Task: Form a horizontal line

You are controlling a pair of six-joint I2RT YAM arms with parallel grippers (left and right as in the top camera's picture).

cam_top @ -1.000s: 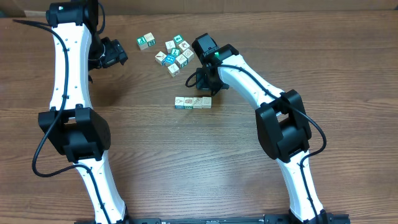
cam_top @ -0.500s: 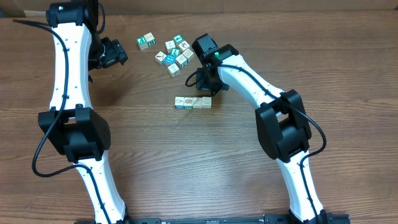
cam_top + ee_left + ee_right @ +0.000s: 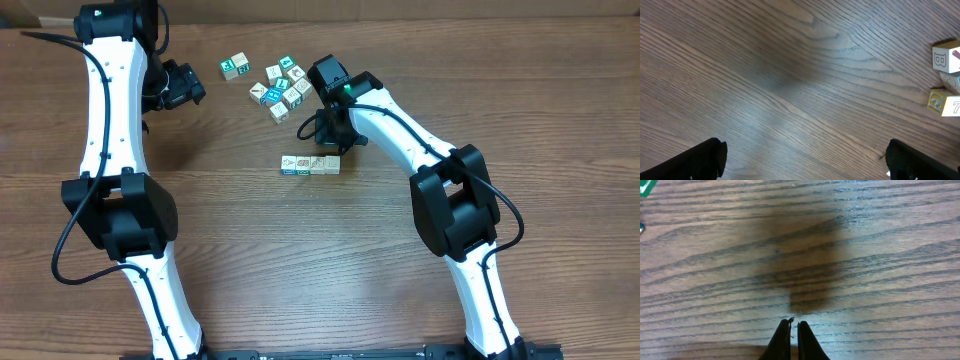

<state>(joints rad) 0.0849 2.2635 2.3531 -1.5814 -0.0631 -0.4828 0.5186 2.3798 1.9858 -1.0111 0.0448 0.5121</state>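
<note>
Right end effector, black and two-fingered, is pinched narrow with its tips almost meeting and nothing between them; in its wrist view it points down at bare brown wood-grain surface, over its own dark shadow. From overhead this right end effector stands at about 1 o'clock of the horizontal line, a short straight row of tiny cream-and-teal picture cubes set side to side. It is near the row's right half; whether it touches the row cannot be told from above. The row lies near the middle of the surface, its cubes touching one another. At 11 o'clock of the row, apart from it, lies a loose bunch of similar cream-and-teal cubes, turned at odd angles. Two cubes of the same kind sit side by side at 10 o'clock of that bunch. Left end effector hangs at 9 o'clock of the bunch, well apart from the row. In its wrist view the left end effector is spread wide and holds nothing. At 3 o'clock in that view are a cream cube marked B and a yellow-sided cube marked 7.
</note>
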